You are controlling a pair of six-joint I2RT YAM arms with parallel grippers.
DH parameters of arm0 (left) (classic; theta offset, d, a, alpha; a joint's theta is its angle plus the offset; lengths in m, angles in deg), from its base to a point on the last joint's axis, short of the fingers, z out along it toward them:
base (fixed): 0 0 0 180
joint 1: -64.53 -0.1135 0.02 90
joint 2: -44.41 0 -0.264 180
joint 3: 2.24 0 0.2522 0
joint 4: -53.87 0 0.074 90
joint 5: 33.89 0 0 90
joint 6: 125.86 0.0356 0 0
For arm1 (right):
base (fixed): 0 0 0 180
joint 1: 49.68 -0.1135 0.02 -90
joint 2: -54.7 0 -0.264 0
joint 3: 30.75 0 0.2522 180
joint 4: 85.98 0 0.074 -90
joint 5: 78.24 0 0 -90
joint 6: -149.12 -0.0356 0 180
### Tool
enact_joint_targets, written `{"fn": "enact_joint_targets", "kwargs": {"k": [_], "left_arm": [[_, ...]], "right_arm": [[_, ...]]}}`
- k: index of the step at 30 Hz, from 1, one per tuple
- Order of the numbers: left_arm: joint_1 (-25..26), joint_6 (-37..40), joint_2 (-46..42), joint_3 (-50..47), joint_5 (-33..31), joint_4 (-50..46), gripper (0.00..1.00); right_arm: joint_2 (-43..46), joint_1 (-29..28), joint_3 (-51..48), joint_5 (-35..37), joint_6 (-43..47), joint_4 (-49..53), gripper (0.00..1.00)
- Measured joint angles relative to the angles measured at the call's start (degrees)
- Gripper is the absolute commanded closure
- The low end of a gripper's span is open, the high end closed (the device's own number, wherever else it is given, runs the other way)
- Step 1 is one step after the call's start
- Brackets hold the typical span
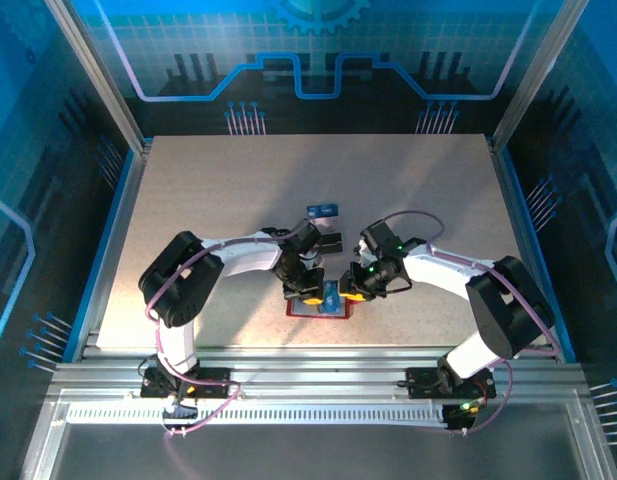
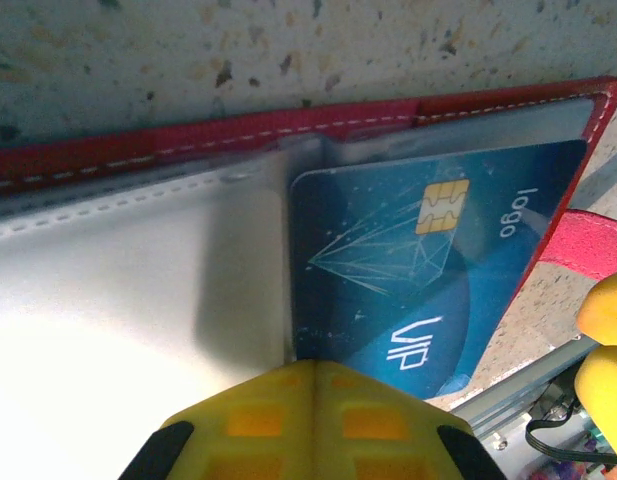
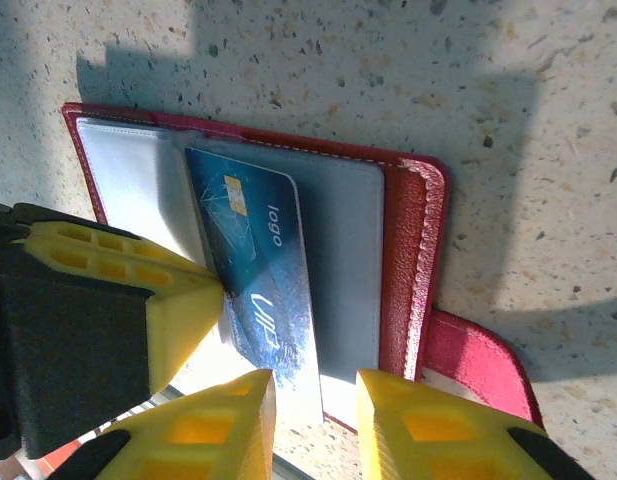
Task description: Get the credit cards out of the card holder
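Closed tight, the yellow-fingered left gripper (image 2: 313,378) rests its tips on the pale grey inner pocket of the small red folding card holder (image 3: 413,260). The holder lies open near the middle of the speckled table's (image 1: 238,190) near edge. A blue plastic chip card (image 2: 408,270) pokes from its right pocket. The right gripper (image 3: 314,412) stands narrowly parted at that card's end; I cannot tell whether it grips.

Blue card (image 2: 388,270) reads "VIP" and "logo".
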Motion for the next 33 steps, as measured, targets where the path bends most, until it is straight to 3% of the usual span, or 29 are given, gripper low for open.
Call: {"fn": "enact_joint_targets", "kwargs": {"k": [33], "left_arm": [[0.0,0.3,0.4,0.4,-0.2,-0.7,1.00]], "right_arm": [[-4.6,0.0,-5.9,-8.0,-5.0,-15.6,0.75]]}}
